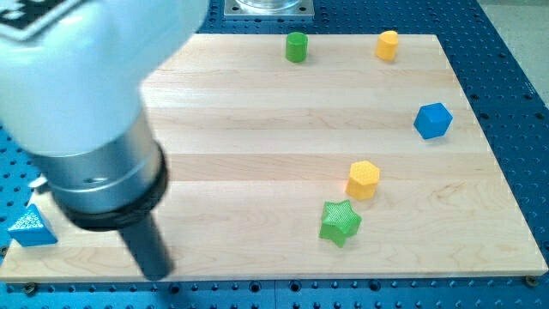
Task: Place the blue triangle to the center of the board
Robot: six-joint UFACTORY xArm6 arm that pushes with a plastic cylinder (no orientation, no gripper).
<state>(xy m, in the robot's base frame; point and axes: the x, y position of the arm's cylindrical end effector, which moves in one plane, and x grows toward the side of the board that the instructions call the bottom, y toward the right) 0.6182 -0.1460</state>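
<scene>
Blue triangle (32, 227) sits at the board's (257, 129) bottom-left corner — left of my tip (156, 273), which has no fingers — so the middle lies off to the right.

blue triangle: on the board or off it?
Mostly on. The blue triangle sits at the board's left edge at the view's bottom-left, largely on the board itself. My tip stands to its right.
</scene>
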